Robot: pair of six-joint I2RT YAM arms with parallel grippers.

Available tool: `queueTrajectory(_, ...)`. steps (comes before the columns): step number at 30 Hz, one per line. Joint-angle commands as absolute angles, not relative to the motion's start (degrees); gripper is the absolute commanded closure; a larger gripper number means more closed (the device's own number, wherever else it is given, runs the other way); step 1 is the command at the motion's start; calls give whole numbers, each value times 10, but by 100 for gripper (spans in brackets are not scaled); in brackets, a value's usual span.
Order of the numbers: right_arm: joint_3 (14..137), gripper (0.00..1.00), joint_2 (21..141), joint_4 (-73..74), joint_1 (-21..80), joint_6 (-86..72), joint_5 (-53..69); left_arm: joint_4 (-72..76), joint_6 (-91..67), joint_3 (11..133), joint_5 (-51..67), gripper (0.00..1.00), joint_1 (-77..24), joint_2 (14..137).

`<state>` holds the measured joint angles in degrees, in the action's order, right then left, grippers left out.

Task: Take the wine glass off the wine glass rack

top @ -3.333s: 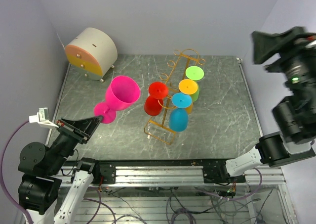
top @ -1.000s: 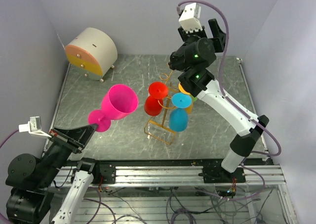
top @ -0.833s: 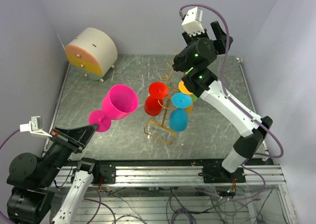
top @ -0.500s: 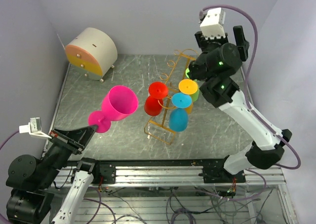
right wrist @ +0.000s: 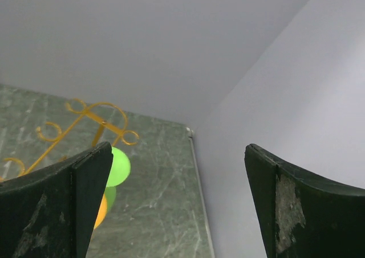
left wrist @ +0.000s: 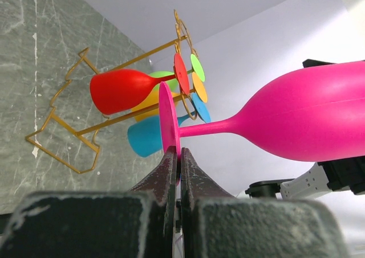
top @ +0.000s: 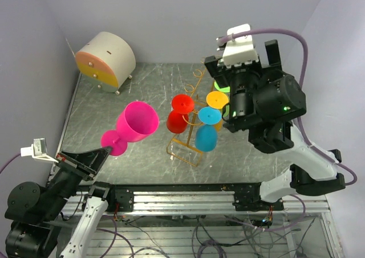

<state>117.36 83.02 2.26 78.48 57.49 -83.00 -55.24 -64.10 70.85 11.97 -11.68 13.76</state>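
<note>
left end effector (left wrist: 177,155): clenched on pink plastic wine glass (top: 137,124) foot, held clear of golden wire rack (top: 183,148) | right end effector (right wrist: 177,207): released, empty

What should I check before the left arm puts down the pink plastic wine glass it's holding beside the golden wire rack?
1. Pink plastic wine glass free of the golden wire rack: ok, they are apart in the top view.
2. Left gripper grip: ok, shut on the edge of the glass's round foot.
3. Glass upright: not ok, it is tilted.
4. Right gripper empty: ok, open and holding nothing.
5. Right arm's height above the rack: ok, well above it.
6. Red glass, blue glass, orange glass and green glass hanging on the rack: ok.
</note>
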Motion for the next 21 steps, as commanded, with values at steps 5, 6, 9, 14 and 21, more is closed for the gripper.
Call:
queueTrajectory(5, 1029, 0, 846, -451, 621, 910, -777, -569, -634, 740, 105, 93, -114, 142)
queueTrajectory(6, 1004, 0, 848, -512, 603, 950, -751, -574, -633, 742, 103, 93, -114, 144)
queueTrajectory(9, 947, 0, 864, -688, 561, 1052, -671, -572, -631, 741, 106, 93, -114, 145)
queueTrajectory(14, 927, 0, 890, -848, 539, 1139, -555, -573, -628, 744, 107, 93, -114, 154)
queueTrajectory(21, 1169, 1, 884, -80, 502, 556, -572, -529, -646, 713, 131, 93, -114, 165)
